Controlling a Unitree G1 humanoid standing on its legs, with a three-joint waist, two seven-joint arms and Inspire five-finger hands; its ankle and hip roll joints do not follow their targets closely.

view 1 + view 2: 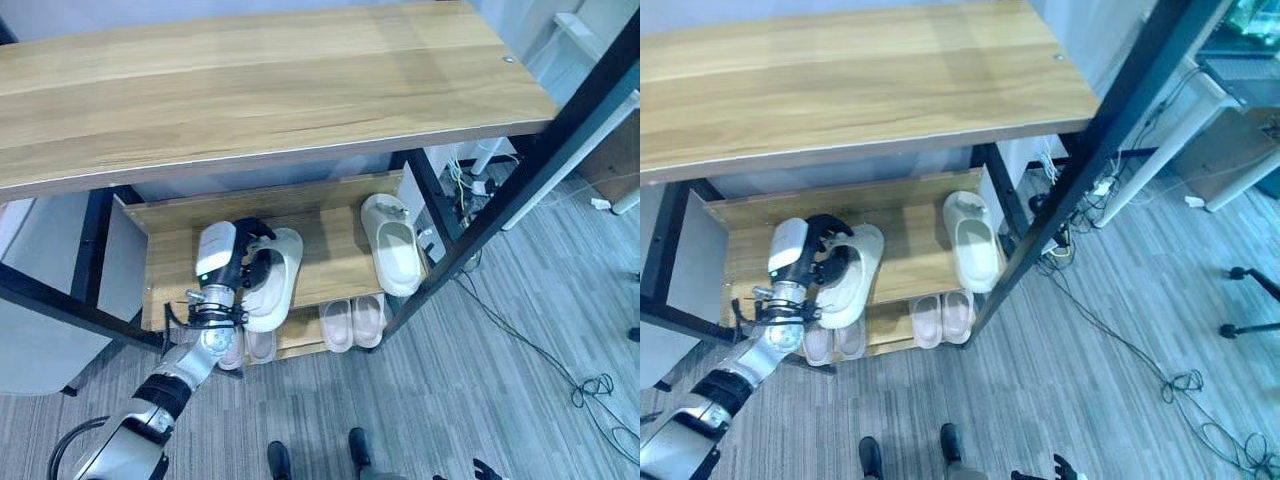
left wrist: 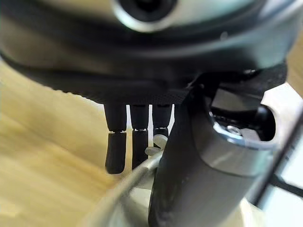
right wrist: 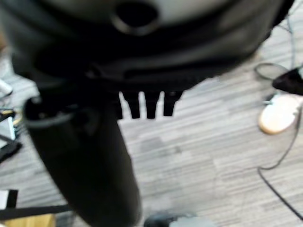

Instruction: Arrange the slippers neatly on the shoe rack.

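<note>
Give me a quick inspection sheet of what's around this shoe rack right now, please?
Surface: wooden shoe rack with a black frame and a wide top board.
Job's things: one cream slipper on the middle shelf under the left hand; second cream slipper lies at that shelf's right end, apart from it.
Clutter: two pale pairs of slippers on the lowest shelf.
Hands: left hand curled round the first slipper; right hand hangs above the floor, holding nothing.
Cables: loose cables trail over the grey floor, right of the rack.
Surroundings: white table legs right of the rack.
</note>
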